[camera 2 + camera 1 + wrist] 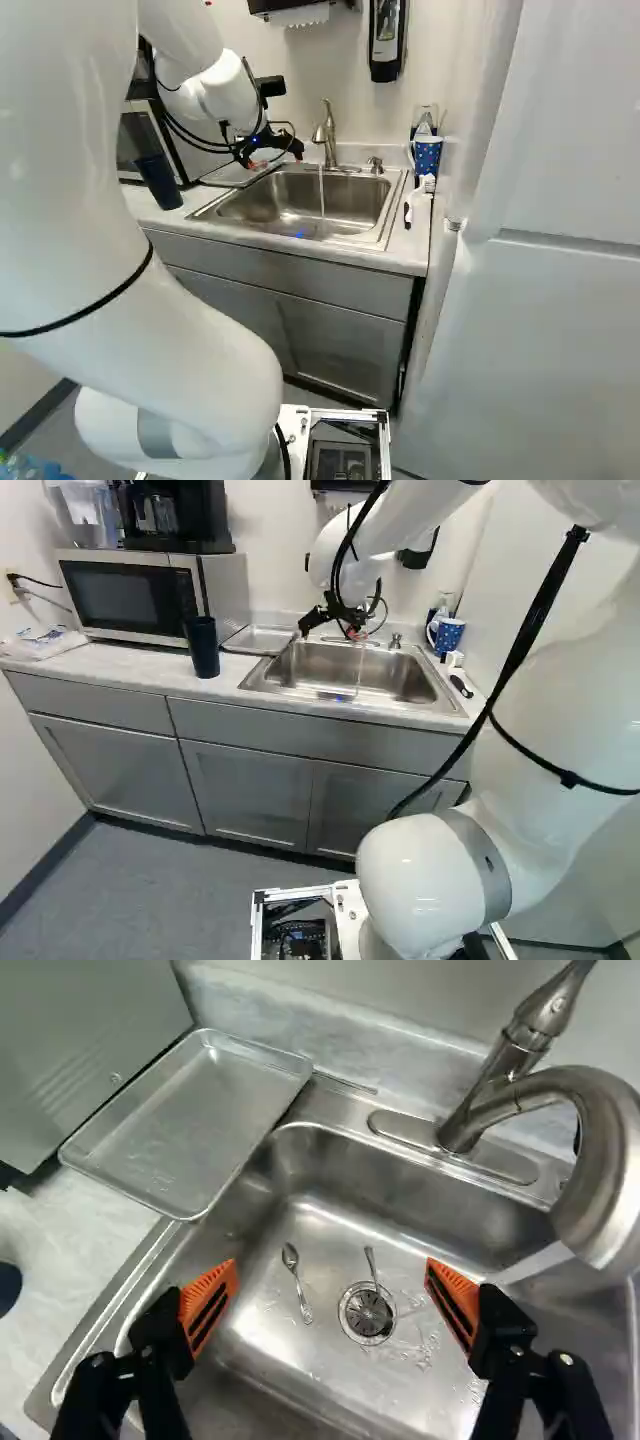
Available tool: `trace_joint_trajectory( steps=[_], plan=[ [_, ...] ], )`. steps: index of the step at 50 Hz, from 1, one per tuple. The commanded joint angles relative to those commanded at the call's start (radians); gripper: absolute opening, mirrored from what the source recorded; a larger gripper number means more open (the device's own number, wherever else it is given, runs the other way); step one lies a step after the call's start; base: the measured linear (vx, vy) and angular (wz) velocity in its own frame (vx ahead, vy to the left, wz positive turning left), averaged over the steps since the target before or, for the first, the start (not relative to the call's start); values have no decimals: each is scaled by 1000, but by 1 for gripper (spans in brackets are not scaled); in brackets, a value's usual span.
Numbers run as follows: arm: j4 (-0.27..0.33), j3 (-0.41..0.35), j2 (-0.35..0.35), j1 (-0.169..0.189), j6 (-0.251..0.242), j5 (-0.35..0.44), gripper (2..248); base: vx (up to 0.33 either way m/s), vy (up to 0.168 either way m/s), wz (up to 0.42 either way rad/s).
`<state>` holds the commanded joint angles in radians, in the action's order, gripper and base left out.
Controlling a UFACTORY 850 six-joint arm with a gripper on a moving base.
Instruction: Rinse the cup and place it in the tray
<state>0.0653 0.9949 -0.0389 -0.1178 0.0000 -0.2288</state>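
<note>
My gripper (272, 154) hangs above the left part of the sink (300, 232) in the right base view. In the wrist view the gripper (332, 1278) stands wide open, nothing between its fingers, the basin below. A dark blue cup (203, 647) stands upright on the counter beside the microwave; its edge shows in the wrist view. A blue patterned mug (427, 154) is at the sink's far right corner. The shallow metal tray (190, 1120) lies bare beside the basin. Water runs from the faucet (600, 1200) into the sink.
A spoon (298, 1280) lies in the basin, and another utensil (371, 1268) reaches over the drain. The microwave (140, 595) stands behind the dark cup. A black-handled brush (408, 212) lies right of the sink. A wall and a grey door (540, 300) rise at the right.
</note>
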Motion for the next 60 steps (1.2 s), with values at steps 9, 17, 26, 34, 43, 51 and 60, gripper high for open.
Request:
trace_joint_trajectory(
  steps=[9, 17, 26, 34, 43, 51, 60],
  plan=[
    [-9, 27, 6, -28, 0, -6, 247, 0, 0, 0],
    [-31, 52, 12, -52, 0, -11, 247, 0, 0, 0],
    [-64, 76, 30, -79, 0, -23, 247, 0, 0, 0],
    [-86, 98, 51, -102, 0, -35, 247, 0, 0, 0],
    [-90, 123, 76, -128, 0, -35, 247, 0, 0, 0],
    [-90, 149, 94, -150, 0, -35, 247, 0, 0, 0],
    [-90, 183, 109, -174, 0, -35, 247, 0, 0, 0]
  ],
)
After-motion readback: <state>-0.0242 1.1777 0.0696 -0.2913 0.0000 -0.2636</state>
